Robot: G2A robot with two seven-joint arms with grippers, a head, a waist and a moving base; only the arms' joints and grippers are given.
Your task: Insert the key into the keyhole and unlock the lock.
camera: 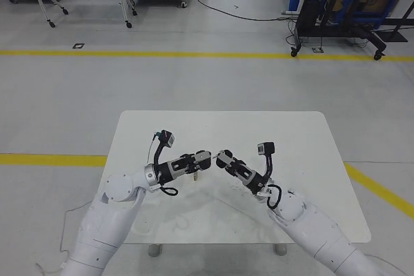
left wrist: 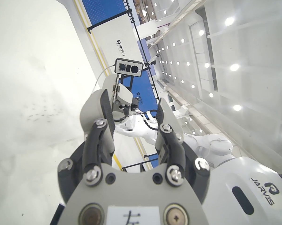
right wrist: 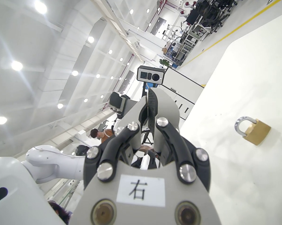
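You are looking, in the left wrist view, at the left gripper point(left wrist: 134, 104) standing half open and holding nothing. In the right wrist view the right gripper point(right wrist: 148, 99) is pressing its pads together; you cannot tell whether anything is pinched between them. Beyond it the brass padlock point(right wrist: 253, 129) is standing upright on the white table point(right wrist: 237, 176). From the top view, both grippers are facing tip to tip.

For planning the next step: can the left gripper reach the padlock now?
Probably yes: the left gripper is open and empty, and the brass padlock stands alone on the white table, with the left gripper above it.
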